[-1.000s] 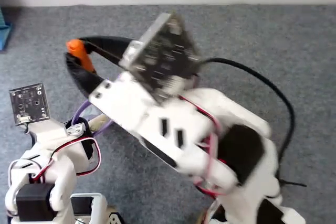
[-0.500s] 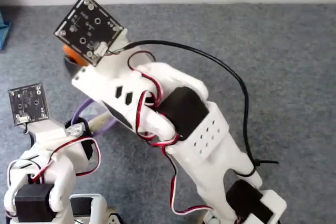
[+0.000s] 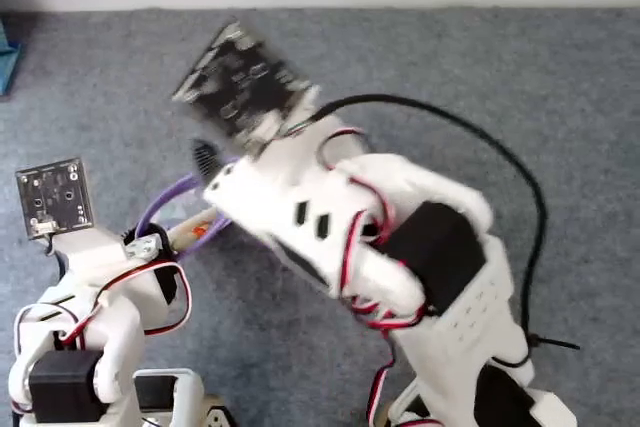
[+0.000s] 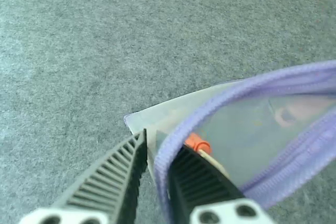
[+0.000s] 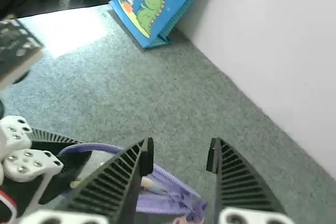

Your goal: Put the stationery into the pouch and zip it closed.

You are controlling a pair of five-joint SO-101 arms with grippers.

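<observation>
Held up above the fuzzy grey bench [image 3: 520,67] is the soft see-through plastic pouch with a purple zip edge [image 4: 252,124], and a cream pen with an orange tip [image 4: 198,144] sits inside it. The left end effector [image 4: 156,149] pinches the pouch's corner tight. The right end effector [image 5: 180,149], black, ribbed, spread wide and empty, has swung back from the far side to hang over the pouch, so I think zipping comes next.

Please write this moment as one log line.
left gripper: shut on pouch corner | right gripper: open above pouch | orange-tipped item: in pouch
</observation>
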